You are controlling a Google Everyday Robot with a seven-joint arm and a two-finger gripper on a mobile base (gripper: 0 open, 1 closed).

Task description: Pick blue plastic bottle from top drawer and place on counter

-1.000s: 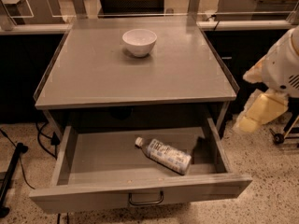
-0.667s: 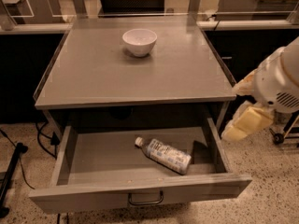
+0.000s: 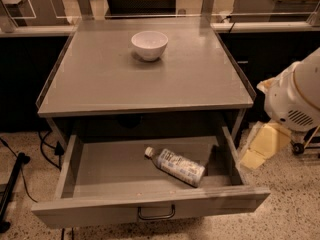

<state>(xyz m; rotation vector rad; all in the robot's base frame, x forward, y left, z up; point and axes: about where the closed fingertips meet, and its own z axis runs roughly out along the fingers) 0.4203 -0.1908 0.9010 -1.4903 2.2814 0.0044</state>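
blue plastic bottle [image 3: 176, 166]: lying on its side on the floor of the top drawer, right of the middle, white cap towards the back left
top drawer [image 3: 150, 206]: pulled out, metal loop handle [image 3: 156, 214] at the middle of its front
counter [image 3: 100, 79]: grey top, a white bowl [image 3: 149, 45] upright near its back edge
gripper [image 3: 261, 145]: outside the drawer, just beside its right wall, under the white arm [image 3: 295, 96], apart from the bottle
gripper opening: wide open

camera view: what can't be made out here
In the camera view:
- pincer, low right of the top drawer: partly hidden by the white arm housing, itself cut by the right edge.
- blue plastic bottle: label print too small.
- Drawer's back: shadowed under the counter.
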